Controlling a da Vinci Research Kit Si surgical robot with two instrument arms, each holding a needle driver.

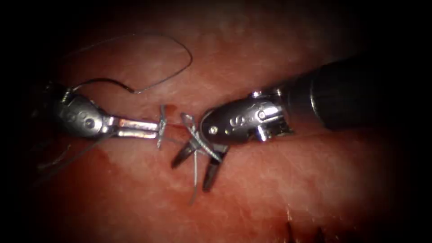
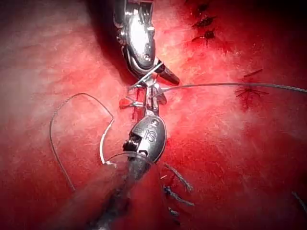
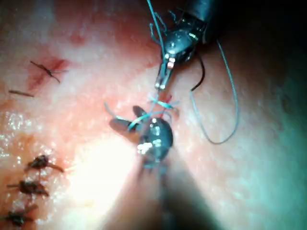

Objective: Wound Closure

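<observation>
Left pincer [image 1: 153, 128] grips thread [image 1: 159, 130] (horizontal), right pincer [image 1: 195, 164] open — empty

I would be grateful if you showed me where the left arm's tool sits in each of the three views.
Endoscope view: the left tool comes in from the picture's left, jaws shut on the thread at the cut.
Left wrist view: the same tool, seen along its own shaft.
Right wrist view: it faces the right tool.
Shared landmark: the loose thread loop beside it.
</observation>
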